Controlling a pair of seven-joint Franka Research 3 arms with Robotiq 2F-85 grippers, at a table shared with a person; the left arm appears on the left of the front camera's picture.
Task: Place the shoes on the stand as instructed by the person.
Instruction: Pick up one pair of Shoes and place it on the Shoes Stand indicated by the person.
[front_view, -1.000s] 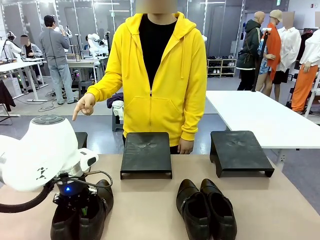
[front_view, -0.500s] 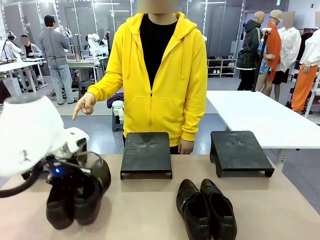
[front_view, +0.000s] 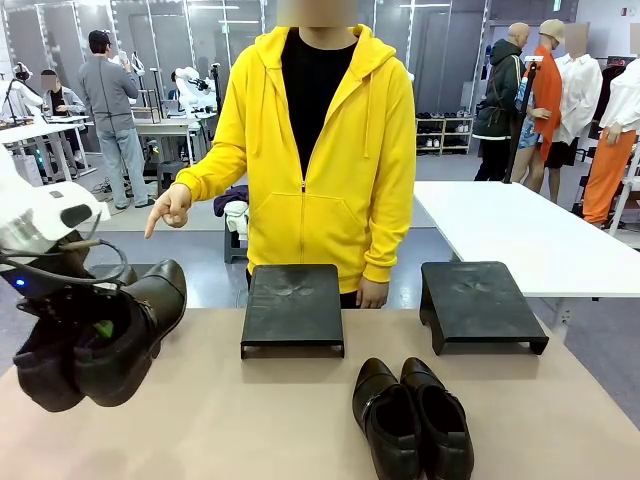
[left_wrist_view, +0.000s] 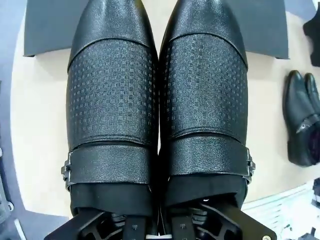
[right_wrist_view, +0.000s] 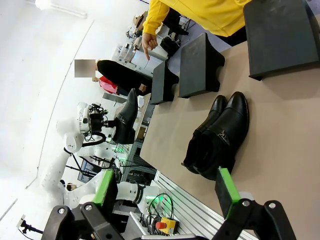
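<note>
A held pair of shoes (front_view: 110, 345), dark and glossy, is being kept clear of the table (front_view: 250, 430) at its left end by the left tool (front_view: 95, 325), with the toes being tipped upward and toward the far side. In the left wrist view the left tool (left_wrist_view: 160, 227) is being shown pressed together on this pair (left_wrist_view: 160, 100). One finger is being set into each shoe opening, and the two adjoining inner walls are being pinched between them. The two shoes are being carried side by side, touching along their length, and a dark stand (left_wrist_view: 50, 25) is being shown beyond their toes.

A second pair of shoes (front_view: 412, 418), black, is being left on the table near its front edge, right of the middle, with the two shoes touching and the toes pointing to the far side. A middle stand (front_view: 292, 305) and a right stand (front_view: 480, 300) are being kept along the far edge, well apart from each other.

The far side is being occupied by the person (front_view: 320, 150) in the yellow hoodie, behind the middle stand. A pointing hand (front_view: 170, 210) is being held out, its index finger angled downward toward the table's left end. The other hand (front_view: 372, 292) is being left hanging at the person's side, just right of the middle stand.

The right tool (right_wrist_view: 166, 195) is being held spread wide above the table's near side, with the second pair (right_wrist_view: 217, 135) being seen beyond its green pads (right_wrist_view: 105, 190).
</note>
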